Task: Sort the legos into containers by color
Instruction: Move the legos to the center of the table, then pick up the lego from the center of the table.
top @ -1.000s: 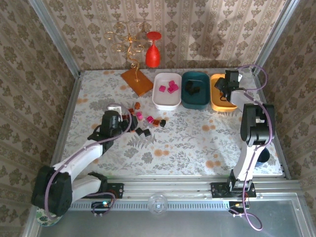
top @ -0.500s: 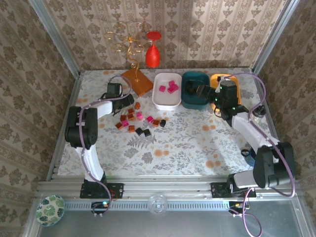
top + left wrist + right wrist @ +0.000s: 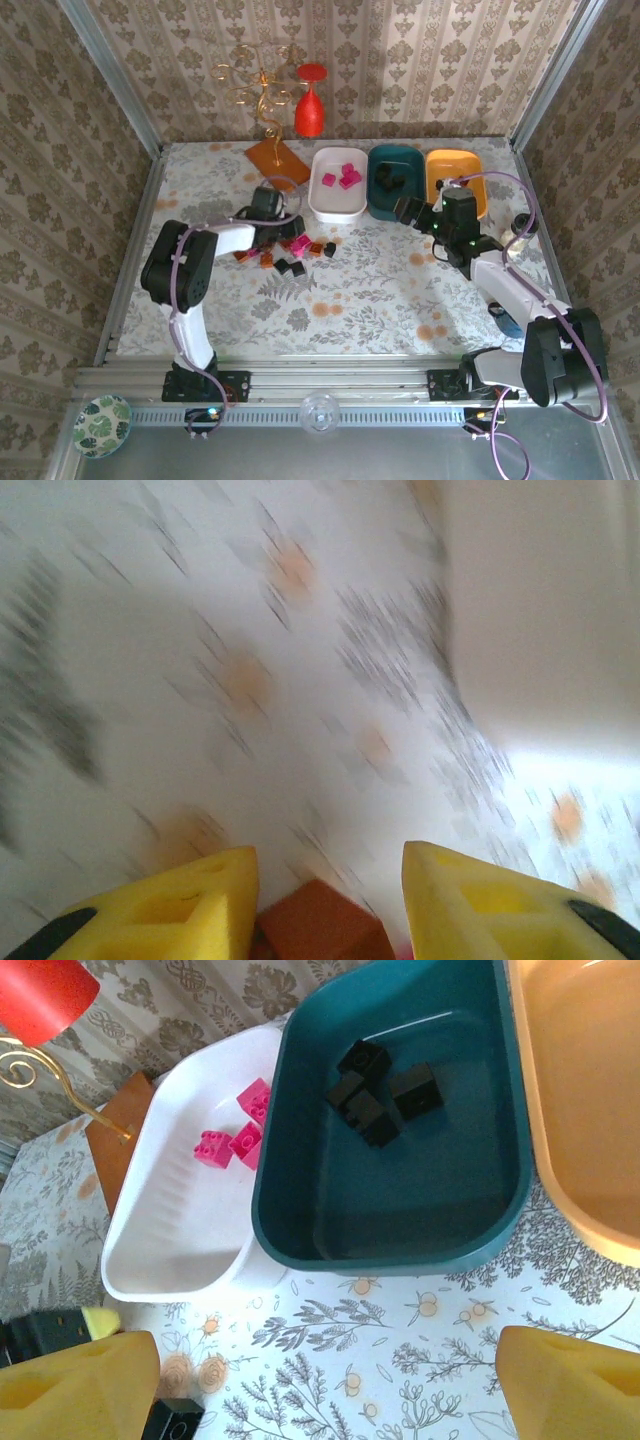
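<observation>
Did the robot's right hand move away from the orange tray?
Yes. The right gripper has moved left, off the orange-yellow tray, and is now in front of the dark teal tray.

- The desk is seen from high above and behind the arm bases, the far wall being faced
- From the left wrist, the floral surface is viewed very close and blurred, past the left tool
- From the right wrist, the white tray and teal tray are looked down on at moderate range; both are shared with the overhead view
</observation>
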You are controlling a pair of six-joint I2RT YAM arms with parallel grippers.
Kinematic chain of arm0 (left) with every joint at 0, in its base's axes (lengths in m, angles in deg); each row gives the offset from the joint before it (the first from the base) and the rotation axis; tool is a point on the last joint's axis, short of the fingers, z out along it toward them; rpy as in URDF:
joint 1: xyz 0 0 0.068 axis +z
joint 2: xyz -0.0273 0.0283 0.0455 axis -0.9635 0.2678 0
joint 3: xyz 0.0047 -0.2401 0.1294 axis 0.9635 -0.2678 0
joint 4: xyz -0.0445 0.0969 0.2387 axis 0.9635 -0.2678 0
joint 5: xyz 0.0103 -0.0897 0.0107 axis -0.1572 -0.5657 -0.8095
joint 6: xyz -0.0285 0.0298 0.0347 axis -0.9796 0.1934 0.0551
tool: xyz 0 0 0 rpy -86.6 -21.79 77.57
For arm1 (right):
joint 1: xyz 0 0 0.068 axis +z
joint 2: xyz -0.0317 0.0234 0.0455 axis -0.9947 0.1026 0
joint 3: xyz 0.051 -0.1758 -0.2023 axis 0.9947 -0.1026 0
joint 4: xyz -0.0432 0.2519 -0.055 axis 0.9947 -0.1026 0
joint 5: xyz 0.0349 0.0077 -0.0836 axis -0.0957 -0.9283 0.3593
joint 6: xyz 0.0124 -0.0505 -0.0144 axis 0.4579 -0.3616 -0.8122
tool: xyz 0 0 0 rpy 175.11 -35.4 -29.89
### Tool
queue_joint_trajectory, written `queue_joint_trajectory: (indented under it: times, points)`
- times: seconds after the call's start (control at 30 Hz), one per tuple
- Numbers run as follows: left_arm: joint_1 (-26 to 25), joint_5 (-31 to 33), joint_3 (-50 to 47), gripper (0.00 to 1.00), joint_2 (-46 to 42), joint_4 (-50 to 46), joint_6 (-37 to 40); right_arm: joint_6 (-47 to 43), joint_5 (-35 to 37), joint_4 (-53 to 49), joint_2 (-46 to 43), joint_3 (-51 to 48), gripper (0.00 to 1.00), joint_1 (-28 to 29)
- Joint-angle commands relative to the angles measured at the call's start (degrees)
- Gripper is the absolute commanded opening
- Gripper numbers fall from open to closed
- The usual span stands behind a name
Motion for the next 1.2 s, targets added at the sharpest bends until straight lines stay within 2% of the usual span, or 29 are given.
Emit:
queue_joint_trajectory:
  times: [0.0,0.07,0.2,0.43,0.57,0.67,0.83,0.97,1.17]
  points:
    - [-5.31,-0.55,-2.88,0.44,-3.09,4.74,-3.93,1.31,-0.15,1.48,-0.26,-1.15,0.88,3.11]
    - [-7.50,-2.04,-3.17,0.44,-3.33,6.92,-5.29,1.06,0.84,1.45,0.04,-1.71,0.89,5.70]
    - [-8.26,-2.53,-3.53,0.45,-5.38,8.31,-5.64,0.22,1.53,0.97,1.72,-2.53,0.88,10.47]
    - [-4.24,3.55,-10.15,0.56,-17.89,4.63,-1.53,-6.92,1.34,-2.12,5.03,-3.32,0.85,22.94]
    - [-2.22,7.13,-15.99,0.63,-26.87,3.07,-0.04,-9.36,5.39,-3.90,10.09,-3.24,0.83,28.51]
    - [-1.70,8.60,-18.86,0.66,-31.06,1.83,0.87,-9.80,7.52,-3.16,14.06,-2.50,0.77,29.61]
    - [-0.95,7.87,-20.98,0.67,-33.21,1.58,1.32,-11.27,7.94,-1.13,21.88,1.28,0.63,30.66]
    - [-0.52,7.20,-21.42,0.68,-33.55,1.44,1.67,-10.94,11.03,-0.13,26.64,3.89,0.61,32.09]
    - [-0.41,5.95,-22.21,0.67,-34.42,1.34,2.21,-10.31,15.12,2.02,32.16,7.58,0.50,32.18]
